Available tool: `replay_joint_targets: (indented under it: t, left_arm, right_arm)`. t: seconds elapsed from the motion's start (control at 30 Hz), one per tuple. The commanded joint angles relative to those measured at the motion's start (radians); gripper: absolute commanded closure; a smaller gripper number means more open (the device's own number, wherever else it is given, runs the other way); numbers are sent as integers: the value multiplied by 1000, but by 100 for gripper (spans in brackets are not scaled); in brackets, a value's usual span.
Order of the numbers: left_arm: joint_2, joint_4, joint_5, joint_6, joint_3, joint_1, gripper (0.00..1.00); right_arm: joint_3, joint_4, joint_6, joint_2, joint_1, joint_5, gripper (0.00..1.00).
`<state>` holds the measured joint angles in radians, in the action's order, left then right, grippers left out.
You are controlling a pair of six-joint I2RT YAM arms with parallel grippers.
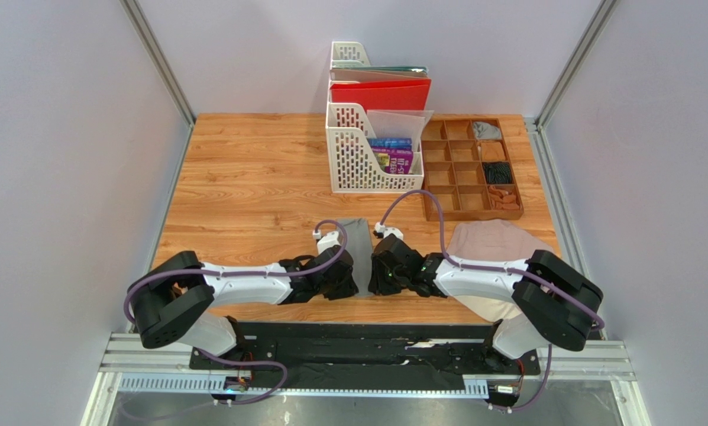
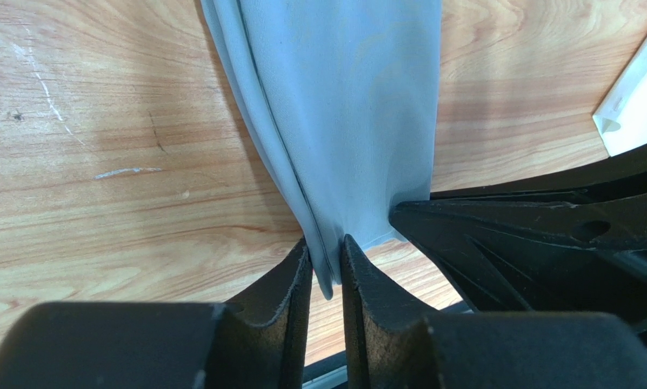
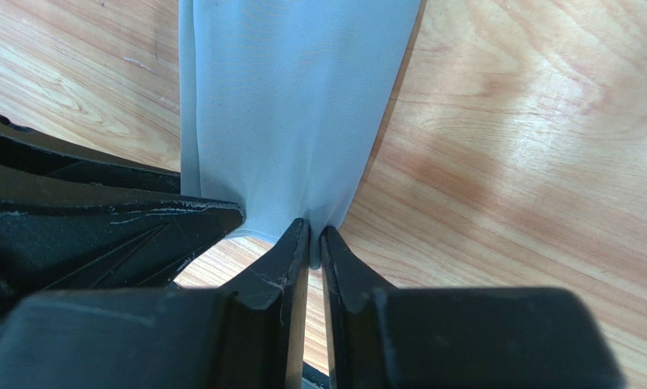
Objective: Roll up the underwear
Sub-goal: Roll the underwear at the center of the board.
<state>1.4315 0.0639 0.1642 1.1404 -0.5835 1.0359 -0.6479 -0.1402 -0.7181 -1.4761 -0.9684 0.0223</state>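
Observation:
The grey underwear [image 1: 357,238] lies folded into a narrow strip running away from me at the table's near middle. My left gripper [image 1: 348,282] is shut on its near left corner; the left wrist view has the cloth [image 2: 343,121] pinched in that gripper [image 2: 326,263]. My right gripper [image 1: 377,277] is shut on the near right corner, the grey fabric [image 3: 294,113] caught in it [image 3: 314,243]. The near corners of the strip are hidden under both grippers from above. A pinkish-beige underwear [image 1: 495,248] lies spread flat at the right, partly under my right arm.
A white file rack [image 1: 366,151] with red folders stands at the back centre. To its right is a brown divided tray [image 1: 473,169] holding rolled garments. The near table edge runs just below both grippers.

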Motion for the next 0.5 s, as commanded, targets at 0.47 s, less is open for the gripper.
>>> replay_joint_targets:
  t: [0.47]
  left_arm:
    - [24,2,44,7,11,23,100]
  right_arm:
    - [-29,-38,22,36,-9,11,86]
